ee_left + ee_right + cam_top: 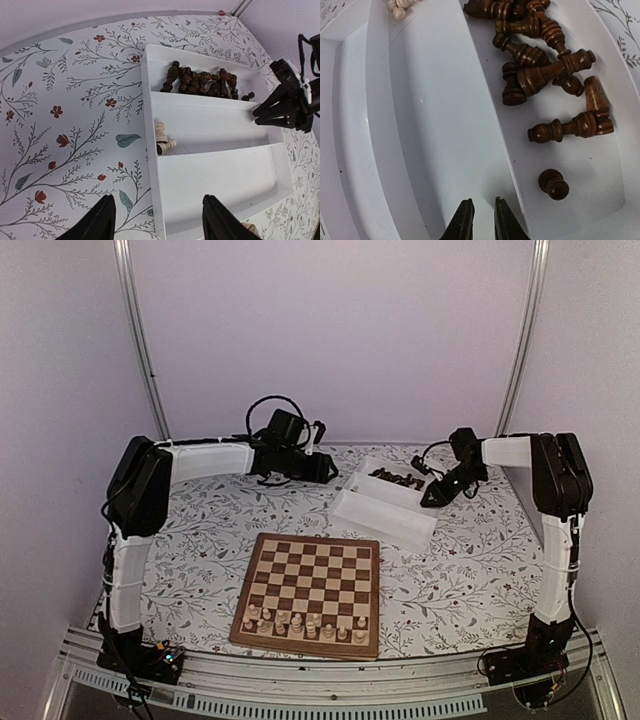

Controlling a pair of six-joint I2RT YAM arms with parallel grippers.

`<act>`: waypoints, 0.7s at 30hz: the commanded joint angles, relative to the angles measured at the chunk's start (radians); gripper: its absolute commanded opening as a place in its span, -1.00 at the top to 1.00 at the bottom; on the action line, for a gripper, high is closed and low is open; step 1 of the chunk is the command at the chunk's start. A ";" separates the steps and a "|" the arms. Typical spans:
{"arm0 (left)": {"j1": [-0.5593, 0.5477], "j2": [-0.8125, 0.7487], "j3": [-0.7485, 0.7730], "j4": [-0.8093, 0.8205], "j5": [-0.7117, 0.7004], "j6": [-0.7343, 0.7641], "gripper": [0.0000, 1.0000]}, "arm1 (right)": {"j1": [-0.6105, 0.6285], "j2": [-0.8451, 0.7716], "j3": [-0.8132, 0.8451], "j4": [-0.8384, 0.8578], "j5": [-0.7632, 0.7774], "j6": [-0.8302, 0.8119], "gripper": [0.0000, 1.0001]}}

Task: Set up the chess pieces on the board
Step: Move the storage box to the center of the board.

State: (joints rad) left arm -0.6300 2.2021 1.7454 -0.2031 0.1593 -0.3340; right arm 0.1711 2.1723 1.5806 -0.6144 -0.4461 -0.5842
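The board (312, 562) lies near the table's front, with several pale chess pieces (300, 623) standing on its two nearest rows. Dark chess pieces (540, 60) lie heaped in one compartment of a white tray (152, 165). A lone dark pawn (553, 184) lies just behind my right gripper (483, 220). That gripper hangs over the tray's white floor, its jaws almost together with nothing between them. Two pale pieces (163, 137) lie in the neighbouring compartment. My left gripper (162, 222) is open above the tray's left wall, holding nothing.
The tray (385, 505) sits behind the board on a floral tablecloth (60, 125). Both arms reach toward it from either side, the right gripper (280, 107) at its far right end. Walls and metal posts close off the back of the table.
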 commanded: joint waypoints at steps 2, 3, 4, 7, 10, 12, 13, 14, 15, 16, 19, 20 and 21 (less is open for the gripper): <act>0.004 -0.007 0.004 0.022 0.056 -0.015 -0.23 | 0.004 -0.069 -0.124 -0.035 0.107 -0.048 0.69; 0.004 -0.012 -0.004 0.023 0.056 -0.013 -0.22 | 0.003 -0.084 -0.156 -0.040 0.110 -0.050 0.70; 0.004 -0.017 -0.014 0.027 0.056 -0.013 -0.22 | 0.002 -0.098 -0.189 -0.044 0.109 -0.053 0.71; 0.004 -0.038 -0.045 0.033 0.054 -0.006 -0.23 | 0.003 -0.174 -0.307 -0.053 0.103 -0.057 0.71; 0.006 -0.058 -0.078 0.040 0.052 -0.002 -0.23 | 0.014 -0.258 -0.398 -0.097 0.036 -0.070 0.69; 0.006 -0.068 -0.098 0.048 0.052 -0.001 -0.23 | 0.040 -0.301 -0.436 -0.128 -0.010 -0.093 0.68; 0.007 -0.072 -0.107 0.051 0.054 -0.001 -0.23 | 0.057 -0.317 -0.445 -0.153 -0.031 -0.107 0.67; 0.007 -0.073 -0.114 0.054 0.058 -0.002 -0.23 | 0.074 -0.326 -0.445 -0.175 -0.064 -0.119 0.66; 0.007 -0.074 -0.119 0.056 0.061 -0.002 -0.23 | 0.089 -0.335 -0.439 -0.196 -0.096 -0.148 0.65; 0.007 -0.072 -0.123 0.057 0.063 -0.004 -0.23 | 0.102 -0.337 -0.424 -0.205 -0.116 -0.164 0.64; 0.008 -0.076 -0.127 0.053 0.076 -0.008 -0.23 | 0.106 -0.314 -0.328 -0.254 -0.170 -0.167 0.63; 0.008 -0.080 -0.129 0.052 0.078 -0.009 -0.23 | 0.105 -0.296 -0.284 -0.278 -0.188 -0.171 0.63; 0.007 -0.086 -0.133 0.051 0.079 -0.008 -0.23 | 0.104 -0.284 -0.243 -0.299 -0.201 -0.176 0.62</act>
State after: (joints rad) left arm -0.6281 2.1788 1.6295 -0.1749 0.2157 -0.3420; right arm 0.2718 1.8713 1.1950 -0.8173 -0.5240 -0.7177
